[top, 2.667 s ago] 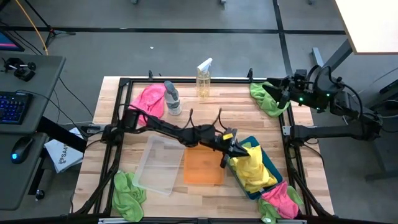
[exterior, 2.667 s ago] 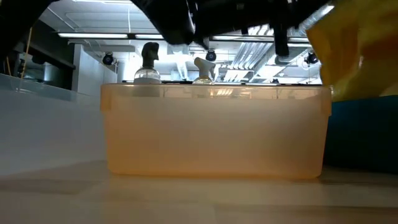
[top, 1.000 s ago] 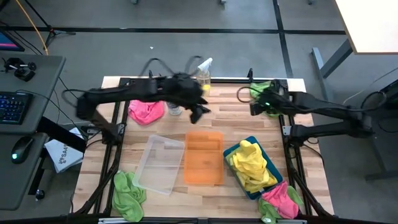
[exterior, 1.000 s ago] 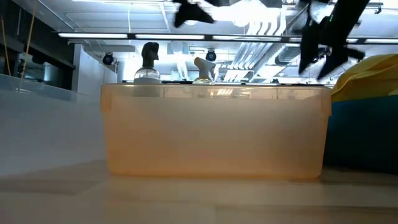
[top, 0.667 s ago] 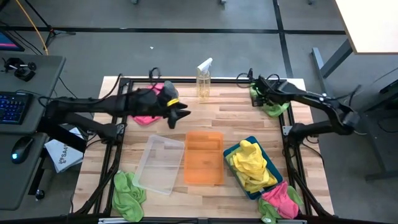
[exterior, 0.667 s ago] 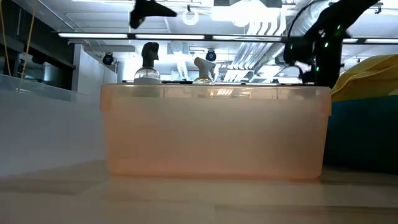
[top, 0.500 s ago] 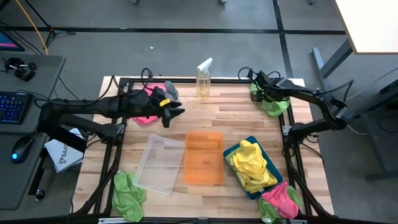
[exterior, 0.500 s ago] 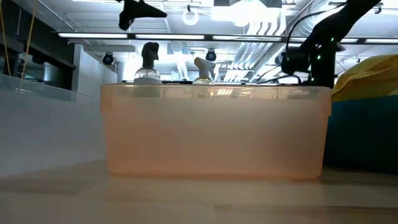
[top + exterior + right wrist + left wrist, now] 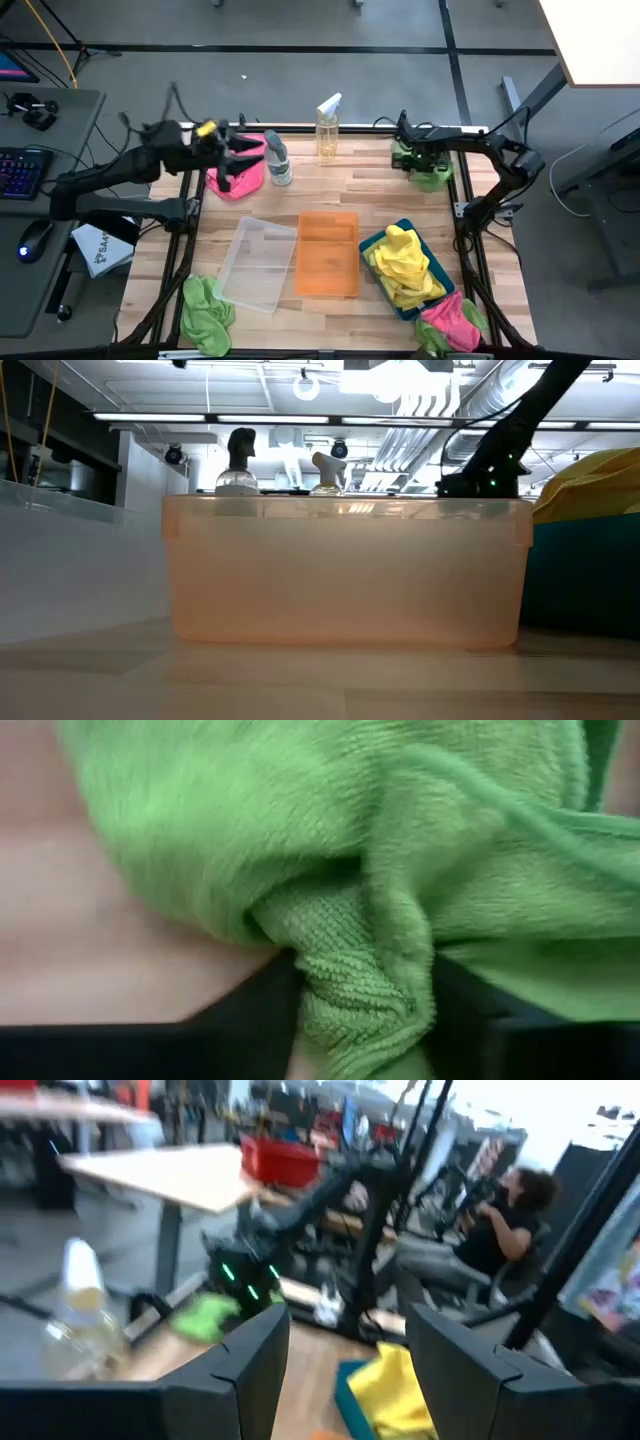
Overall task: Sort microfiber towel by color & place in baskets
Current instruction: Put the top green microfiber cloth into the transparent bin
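My right gripper (image 9: 413, 160) is down at the table's far right corner, closing on a lime green microfiber towel (image 9: 430, 172) that lies heaped on the wood. My left gripper (image 9: 232, 168) hangs open and empty (image 9: 345, 1340) over a pink towel (image 9: 243, 176) at the far left. The clear basket (image 9: 250, 268), the orange basket (image 9: 327, 255) and the teal basket (image 9: 440, 290) stand side by side at mid-table; yellow towels (image 9: 405, 265) lie piled in the teal one. My right gripper has a raised fold of the green towel (image 9: 365, 990) between its two fingers (image 9: 250, 1015), several layers bunched together. The fingers come from above. The rest of the towel (image 9: 300, 830) lies spread on the table beyond the fold.
Two spray bottles (image 9: 277, 160) (image 9: 327, 125) stand near the far edge between the arms. A green towel (image 9: 205, 308) lies at the near left corner; a pink one (image 9: 448, 322) with a green one lies at the near right. A person (image 9: 495, 1220) sits beyond the table.
My left gripper has swung from over the baskets toward the far left and now hangs over the pink towel. My right gripper has gone toward the far right corner and down onto the green towel.
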Available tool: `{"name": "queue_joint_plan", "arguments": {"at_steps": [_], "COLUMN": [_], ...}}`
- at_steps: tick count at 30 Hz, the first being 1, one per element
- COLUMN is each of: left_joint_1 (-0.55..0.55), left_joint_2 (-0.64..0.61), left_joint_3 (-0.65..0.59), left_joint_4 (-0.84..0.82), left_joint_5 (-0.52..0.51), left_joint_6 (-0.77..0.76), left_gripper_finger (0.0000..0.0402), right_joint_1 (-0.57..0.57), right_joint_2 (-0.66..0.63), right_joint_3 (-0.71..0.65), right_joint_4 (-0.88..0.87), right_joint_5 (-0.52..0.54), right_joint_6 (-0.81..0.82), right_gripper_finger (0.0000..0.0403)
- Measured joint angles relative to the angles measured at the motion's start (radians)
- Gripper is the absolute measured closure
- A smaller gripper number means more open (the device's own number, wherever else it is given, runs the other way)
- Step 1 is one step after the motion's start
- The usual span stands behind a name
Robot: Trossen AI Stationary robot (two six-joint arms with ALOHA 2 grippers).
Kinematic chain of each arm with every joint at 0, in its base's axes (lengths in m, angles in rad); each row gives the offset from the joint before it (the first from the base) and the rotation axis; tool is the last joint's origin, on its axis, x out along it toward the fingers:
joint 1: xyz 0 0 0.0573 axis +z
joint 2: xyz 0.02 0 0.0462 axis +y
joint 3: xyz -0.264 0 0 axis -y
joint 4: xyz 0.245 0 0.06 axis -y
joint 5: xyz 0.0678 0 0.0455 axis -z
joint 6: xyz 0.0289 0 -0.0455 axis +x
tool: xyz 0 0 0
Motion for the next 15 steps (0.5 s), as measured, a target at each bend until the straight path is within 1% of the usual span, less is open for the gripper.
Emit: {"name": "queue_joint_plan", "arguments": {"at_steps": [3,4,7,9,12,15], "left_joint_1": [0.041,0.053,0.079,0.095,0.113,0.119], "left_joint_2": [-0.045,-0.056,-0.074,-0.074,-0.06,-0.036], "left_joint_3": [0.0,0.0,0.001,0.001,0.001,0.001], "left_joint_4": [0.003,0.006,0.008,0.017,0.053,0.098], "left_joint_5": [0.0,0.0,0.0,0.001,0.002,0.0], "left_joint_6": [0.044,0.065,0.172,0.217,0.222,0.189], "left_gripper_finger": [0.0213,0.0213,0.0213,0.0213,0.0213,0.0213], "right_joint_1": [0.086,0.115,0.19,0.248,0.351,0.467], "right_joint_2": [-0.042,-0.064,-0.17,-0.247,-0.358,-0.435], "right_joint_3": [0.01,0.014,0.069,0.11,0.179,0.225], "right_joint_4": [-0.007,-0.006,0.009,0.022,0.089,0.171], "right_joint_5": [-0.038,-0.046,-0.064,-0.054,-0.066,-0.113], "right_joint_6": [0.0,-0.002,-0.007,-0.033,-0.091,-0.109], "right_gripper_finger": [0.0357,0.0377,0.0372,0.0383,0.0393,0.0394]}}
